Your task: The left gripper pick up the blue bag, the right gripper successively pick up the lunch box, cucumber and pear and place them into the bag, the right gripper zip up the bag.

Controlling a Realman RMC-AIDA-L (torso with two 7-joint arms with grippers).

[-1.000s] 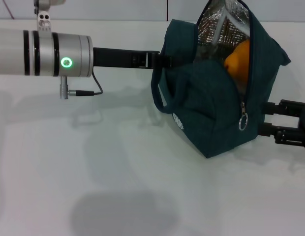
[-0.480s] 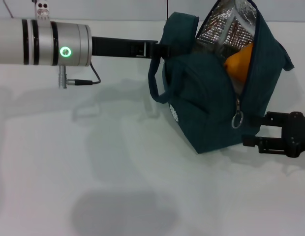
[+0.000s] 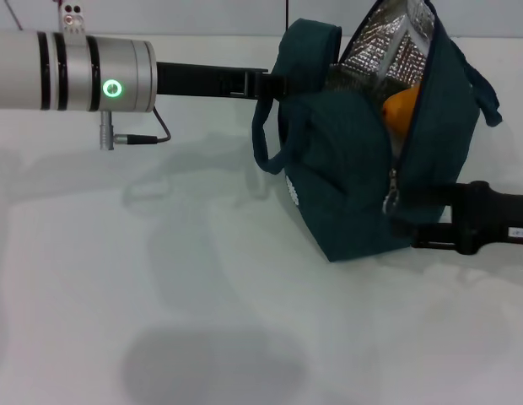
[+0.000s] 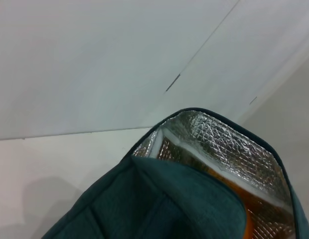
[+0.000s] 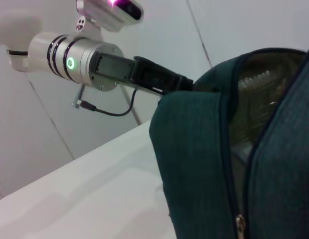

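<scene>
Blue bag (image 3: 363, 177) sits on the desk (image 3: 160, 321), at 2 o'clock in the head view, mouth open, pear (image 3: 401, 110) inside. Left gripper (image 3: 274, 83) holds its back edge; right gripper (image 3: 413, 221) is by the zipper pull (image 3: 390, 202). Left jaws are nearly shut, right jaws open. A missed pull could tip the bag.

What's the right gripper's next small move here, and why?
Probably close on the zipper pull and draw it up the open seam. The right gripper sits against the blue bag beside the pull, the pear shows inside, the top gapes, and the left gripper holds the bag's far side.
</scene>
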